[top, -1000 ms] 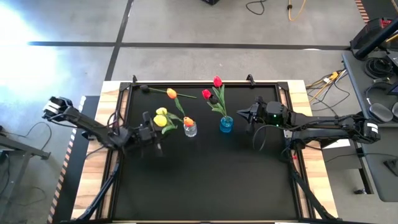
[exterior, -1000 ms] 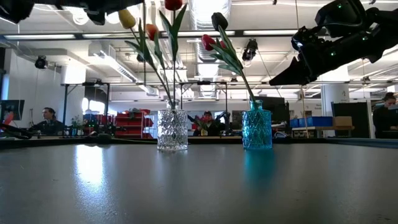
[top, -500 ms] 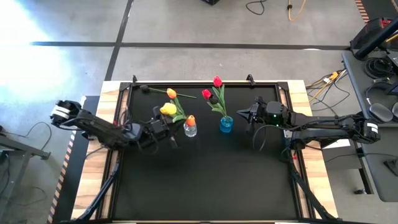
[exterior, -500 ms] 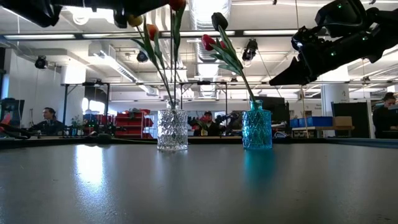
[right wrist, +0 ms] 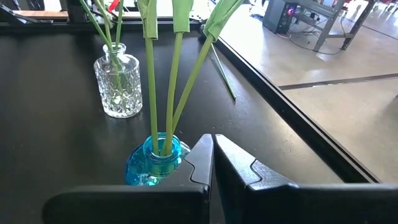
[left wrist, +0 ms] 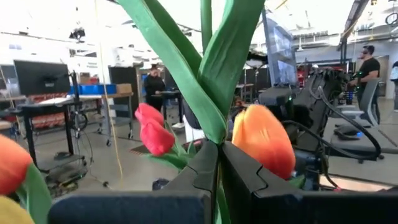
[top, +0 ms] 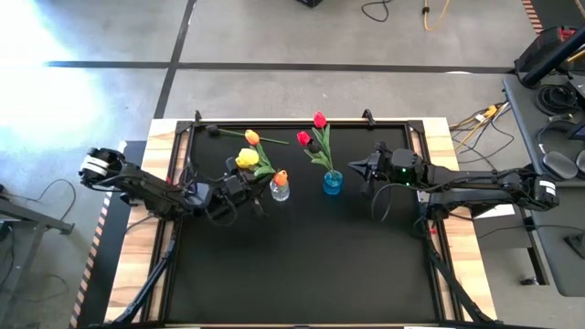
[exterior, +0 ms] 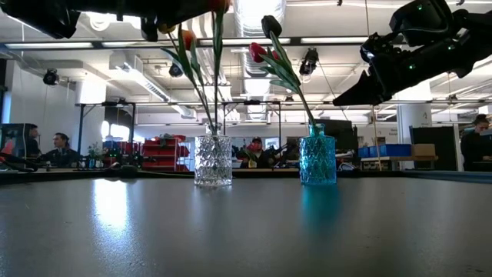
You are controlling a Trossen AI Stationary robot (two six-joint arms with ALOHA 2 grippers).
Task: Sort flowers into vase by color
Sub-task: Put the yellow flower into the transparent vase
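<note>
My left gripper hovers just left of the clear glass vase and is shut on a yellow tulip. An orange tulip stands in that vase. The blue vase holds red tulips by their stems. A black tulip lies flat on the mat near the far edge. My right gripper is shut and hangs in the air right of the blue vase. My left gripper pinches the yellow tulip's green stem just below its leaves, between the two fingers. The fingers come level from the table's left and lie across the stem. The tulip stands nearly upright, lifted. Whether its lower end is in the clear vase, I cannot tell.
Both vases stand close together on the black mat, toward its far side. The near half of the mat is open room. The mat's raised frame runs along the sides. People sit at desks in the room behind.
My left gripper has moved toward the table's right, closer to the clear vase, carrying the tulip; its yellow head has shifted right and toward the far edge. My right arm has kept still.
</note>
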